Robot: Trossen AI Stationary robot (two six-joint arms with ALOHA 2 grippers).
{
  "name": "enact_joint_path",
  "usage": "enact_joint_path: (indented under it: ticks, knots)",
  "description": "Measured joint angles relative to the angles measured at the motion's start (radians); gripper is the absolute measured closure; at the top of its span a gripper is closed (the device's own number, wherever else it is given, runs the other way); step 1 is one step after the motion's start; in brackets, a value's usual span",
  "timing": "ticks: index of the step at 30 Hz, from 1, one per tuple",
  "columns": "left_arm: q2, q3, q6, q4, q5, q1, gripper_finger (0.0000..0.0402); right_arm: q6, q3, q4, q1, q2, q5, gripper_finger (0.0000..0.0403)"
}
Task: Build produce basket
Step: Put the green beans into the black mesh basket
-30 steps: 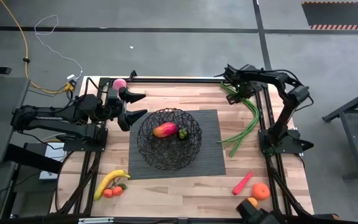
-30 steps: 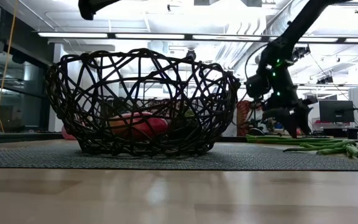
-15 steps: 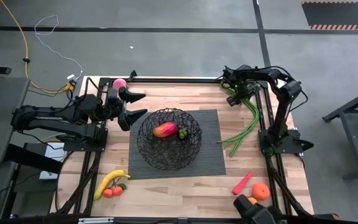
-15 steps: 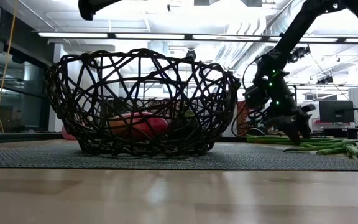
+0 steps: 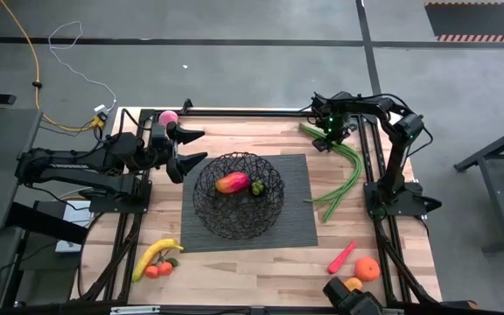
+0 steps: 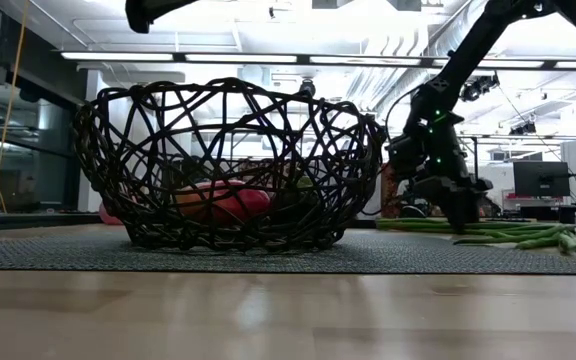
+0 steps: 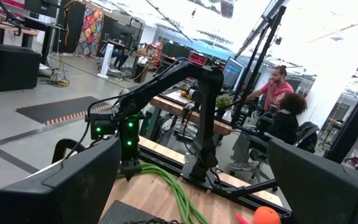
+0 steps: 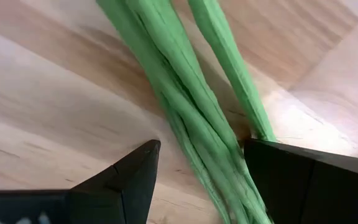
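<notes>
The basket (image 5: 237, 194), a round black wire bowl, stands on a dark grey mat (image 5: 300, 232) and holds a red-orange mango (image 5: 232, 183) and a dark green piece (image 5: 257, 187). Long green beans (image 5: 344, 171) lie flat on the wood at the far right. My right gripper (image 5: 326, 136) points down over their far end, open, with one finger on each side of the bundle (image 8: 185, 106). My left gripper (image 5: 195, 146) waits open, level, left of the basket. A pink ball (image 5: 168, 117) lies behind it. My right gripper straddles the beans' far end from above, fingers across the bundle. One finger (image 8: 129, 180) stands clear of it. The other finger (image 8: 303, 180) is right beside a thin bean (image 8: 241, 93); whether it touches I cannot tell. The beans lie on the table.
A yellow banana (image 5: 156, 255) and small tomatoes (image 5: 158, 269) lie near the front left. A red chili (image 5: 341, 256) and oranges (image 5: 367, 268) lie at the front right. People sit at desks beyond the table (image 7: 278, 106).
My right gripper has come down onto the far end of the beans, shifting slightly toward the basket, and its wrist has rolled so that the fingers stand across the bundle. The basket and my left gripper have kept still.
</notes>
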Motion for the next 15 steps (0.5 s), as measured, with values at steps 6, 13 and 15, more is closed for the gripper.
enact_joint_path:
  ticks: [6,13,15]
  knots:
    - [0.000,0.000,0.000,0.000,0.000,0.000,0.0012,-0.051,0.050,-0.071,0.028,-0.031,0.028,0.0179]
    - [0.000,0.000,0.000,0.000,0.000,0.000,0.0012,-0.027,0.110,-0.076,0.031,-0.077,0.128,0.0179]
    - [0.000,0.000,0.000,0.000,0.000,0.000,0.0012,0.007,0.122,-0.073,0.031,-0.077,0.128,0.0179]
